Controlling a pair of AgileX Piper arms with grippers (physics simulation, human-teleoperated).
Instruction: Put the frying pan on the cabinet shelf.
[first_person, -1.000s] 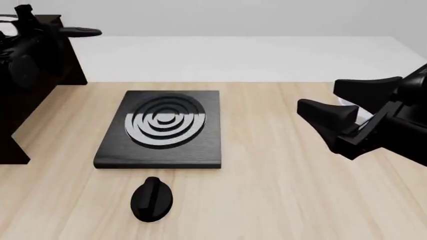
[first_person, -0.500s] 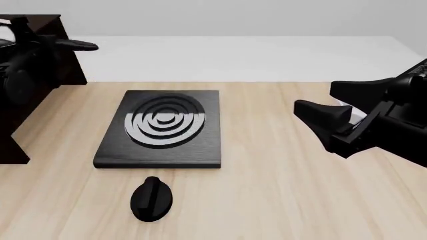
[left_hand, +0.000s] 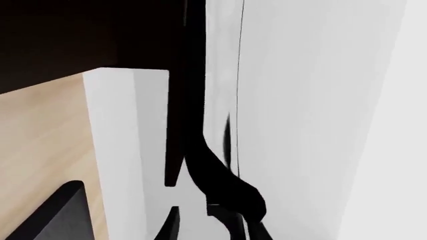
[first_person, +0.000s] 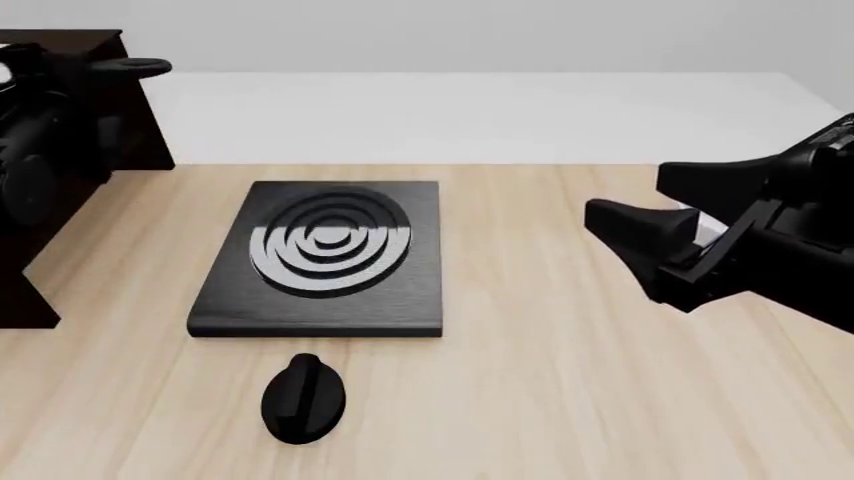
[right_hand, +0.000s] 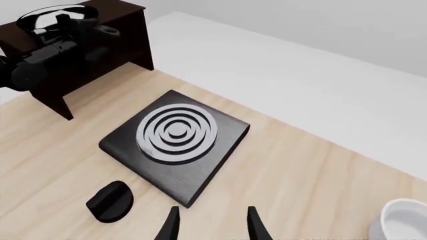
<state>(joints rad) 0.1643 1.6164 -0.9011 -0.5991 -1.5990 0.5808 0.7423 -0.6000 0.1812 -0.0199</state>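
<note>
Pan up on the cabinet, upper left of front view.
Your left gripper (first_person: 100, 68) grips the frying pan (right_hand: 52, 17) handle on the cabinet shelf (right_hand: 123, 10); right gripper (first_person: 674, 225) hangs open, holding nothing.

Left pincer (first_person: 80, 75) raised at far left; right pincer (first_person: 661, 215) hovers with jaws apart.

Black square hob (first_person: 320, 258) with concentric grey rings, flat on light wooden tabletop (first_person: 534, 390), centre-left in front view. Black oval knob (first_person: 303, 397) on tabletop at hob's 6 o'clock, near, not touching. White bowl (right_hand: 404, 220) on tabletop toward 3 o'clock from hob, well apart, only partly in right wrist view.
</note>
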